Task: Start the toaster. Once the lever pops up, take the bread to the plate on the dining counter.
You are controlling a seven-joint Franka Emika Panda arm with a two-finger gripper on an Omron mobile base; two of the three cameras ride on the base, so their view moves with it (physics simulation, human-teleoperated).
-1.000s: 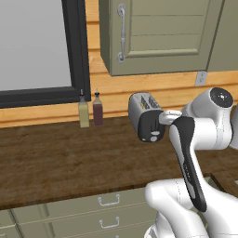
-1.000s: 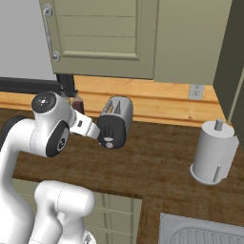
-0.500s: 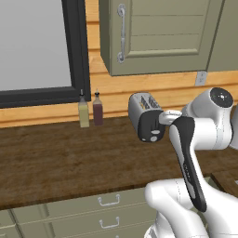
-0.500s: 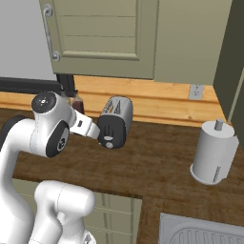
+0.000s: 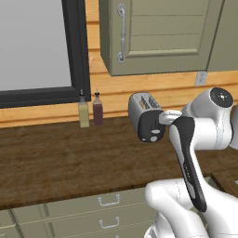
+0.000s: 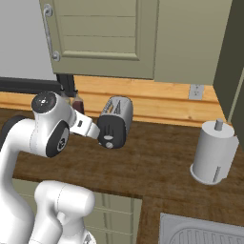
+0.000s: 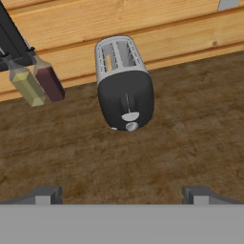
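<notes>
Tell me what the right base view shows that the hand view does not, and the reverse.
The right base view alone has the paper towel roll, the sink, the upper cabinet and the drawers below the counter. The hand view alone has the yellow bottle. Both share the toaster, the dark red bottle, the wooden counter, the wood wall and the outlet.

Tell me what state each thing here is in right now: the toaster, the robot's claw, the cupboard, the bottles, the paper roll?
Toaster: upright on the counter, lever low on its black end, something pale tan in one slot.
Gripper: open, empty, short of the toaster.
Cupboard door: shut.
Two bottles: upright, capped, side by side against the wall.
Paper roll: upright on its holder.
</notes>
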